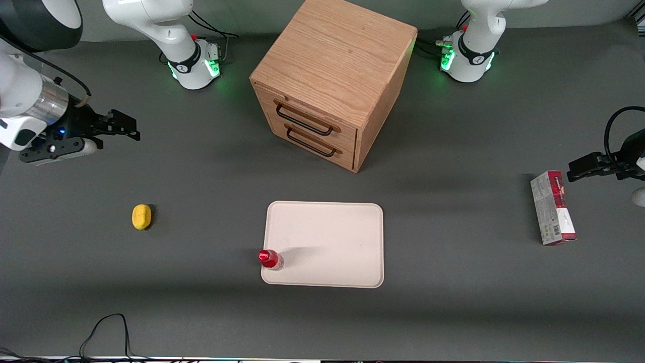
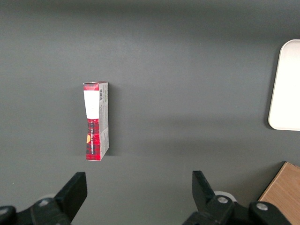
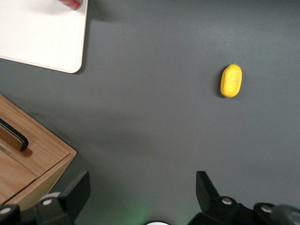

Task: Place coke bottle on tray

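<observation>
2 drawers with dark handles face the front camera on the wooden cabinet (image 1: 330, 80), which stands at the middle of the grey table (image 1: 453, 312). Going across the front view from the working arm's end: the pincer (image 1: 118, 127) hangs above bare table near that end, farther from the camera than the yellow lemon-like object (image 1: 141, 217); its fingers (image 3: 75, 194) stand spread apart with nothing between them. Next comes the coke bottle (image 1: 270, 258), upright with its red cap toward the camera, standing on the tray (image 1: 332, 237) at the corner nearest the camera and toward the working arm's end, just inside the rim. The tray itself lies flat in front of the cabinet, nearer the camera, and carries only the bottle. Well apart, toward the parked arm's end, a red-and-grey carton (image 1: 553, 207) lies flat on the table. In the right wrist view the lemon-like object lies apart from the tray's rounded corner.
</observation>
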You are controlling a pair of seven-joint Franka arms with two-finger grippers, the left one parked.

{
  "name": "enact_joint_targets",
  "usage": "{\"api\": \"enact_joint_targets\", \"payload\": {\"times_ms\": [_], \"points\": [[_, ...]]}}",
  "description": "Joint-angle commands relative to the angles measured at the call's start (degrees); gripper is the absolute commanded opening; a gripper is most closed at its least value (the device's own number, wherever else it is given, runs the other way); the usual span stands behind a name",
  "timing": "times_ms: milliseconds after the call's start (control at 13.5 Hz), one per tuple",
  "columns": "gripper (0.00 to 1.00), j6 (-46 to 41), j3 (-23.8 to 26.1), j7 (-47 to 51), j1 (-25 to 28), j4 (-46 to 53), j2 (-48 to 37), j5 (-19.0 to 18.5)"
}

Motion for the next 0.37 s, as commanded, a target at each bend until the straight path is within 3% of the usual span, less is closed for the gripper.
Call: {"api": "enact_joint_targets", "payload": {"times_ms": [0, 296], "points": [[1.0, -0.49, -2.15, -0.55, 1.67, 0.28, -0.3, 0.15], [1.0, -2.6, -1.19, -0.64, 0.27, 1.61, -0.56, -1.07]]}}
